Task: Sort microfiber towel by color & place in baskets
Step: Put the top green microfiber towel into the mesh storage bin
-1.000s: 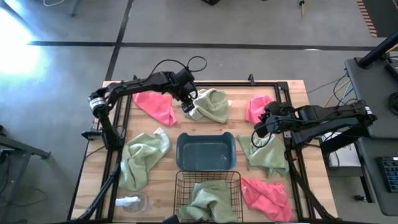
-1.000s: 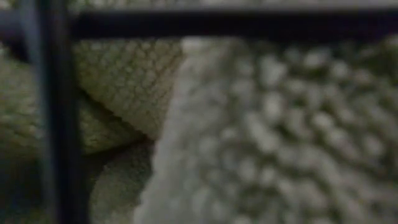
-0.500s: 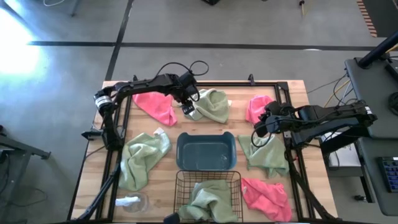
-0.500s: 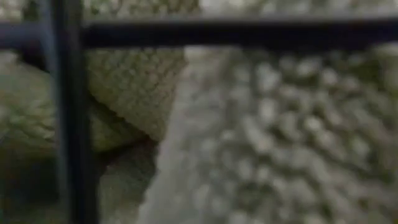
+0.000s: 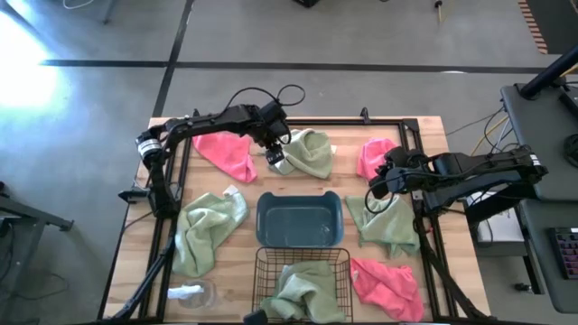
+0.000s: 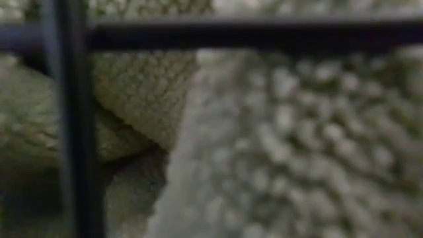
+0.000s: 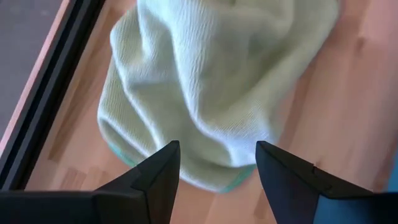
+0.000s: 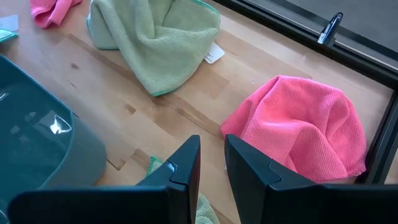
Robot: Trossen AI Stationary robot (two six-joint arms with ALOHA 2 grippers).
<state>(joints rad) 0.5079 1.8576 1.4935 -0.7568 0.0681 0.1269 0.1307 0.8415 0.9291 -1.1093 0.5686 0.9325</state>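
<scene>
Four green towels and three pink towels are counted around the blue bin (image 5: 300, 220). One green towel (image 5: 303, 291) is held in the wire basket (image 5: 263, 275), just beside the bin. The left tool (image 7: 216, 163) is seen open over a green towel (image 7: 211, 81). The right tool (image 8: 211, 158) is seen slightly open. The low view is blocked by blurred cloth.

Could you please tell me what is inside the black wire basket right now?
One green towel lies crumpled inside the wire basket, filling most of it. Anything beneath it is hidden.
</scene>
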